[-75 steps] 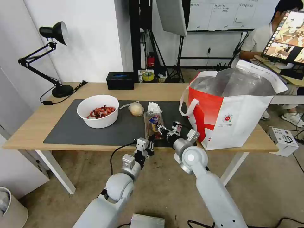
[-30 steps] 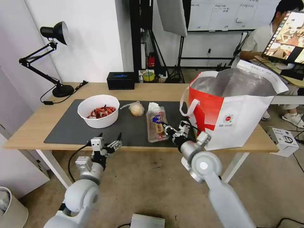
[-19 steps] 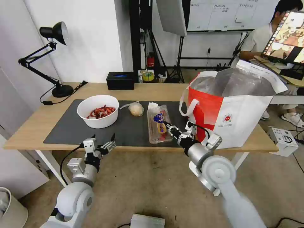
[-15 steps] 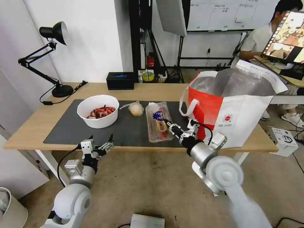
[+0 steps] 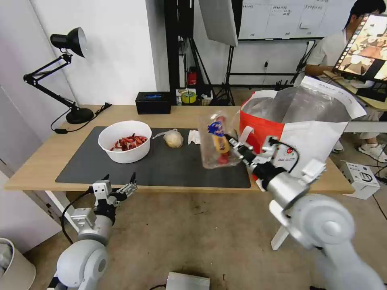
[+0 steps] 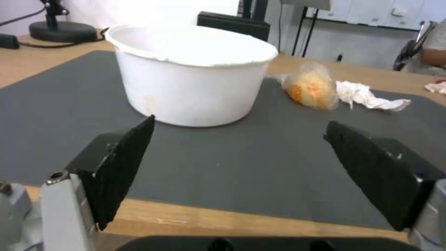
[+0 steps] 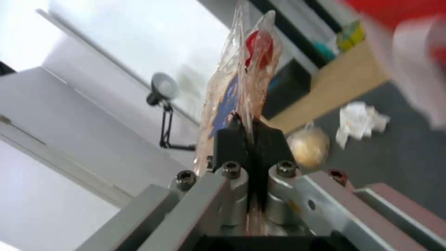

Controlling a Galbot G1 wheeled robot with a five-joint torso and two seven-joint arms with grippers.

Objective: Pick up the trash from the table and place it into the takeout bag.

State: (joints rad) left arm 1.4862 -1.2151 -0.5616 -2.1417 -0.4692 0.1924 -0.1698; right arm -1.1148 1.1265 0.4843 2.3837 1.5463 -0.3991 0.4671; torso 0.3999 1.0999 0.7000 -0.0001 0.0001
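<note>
My right gripper [image 5: 236, 148] [image 7: 245, 122] is shut on the edge of the clear clamshell tray [image 5: 217, 139] [image 7: 241, 83] with a blue and yellow label, holding it upright in the air above the grey mat [image 5: 133, 163], just left of the white-and-red takeout bag [image 5: 298, 137]. On the mat lie the white bowl of red shells [image 5: 125, 141] [image 6: 190, 73], the clear bag with a beige lump [image 5: 173, 139] [image 6: 310, 89] and the crumpled tissue [image 5: 194, 137] [image 6: 367, 98]. My left gripper [image 5: 117, 187] [image 6: 241, 167] stands open at the table's front edge [image 5: 80, 187], facing the bowl.
A black desk lamp [image 5: 68, 76] and a black tissue box [image 5: 153, 102] stand at the back of the table. A person sits at a desk with a monitor [image 5: 363, 44] behind the bag. A white bin [image 5: 12, 264] stands on the floor at left.
My right gripper has lifted the clamshell tray off the mat and swung it upright toward the bag. My left arm has drawn back to the left and higher, with its gripper open.
</note>
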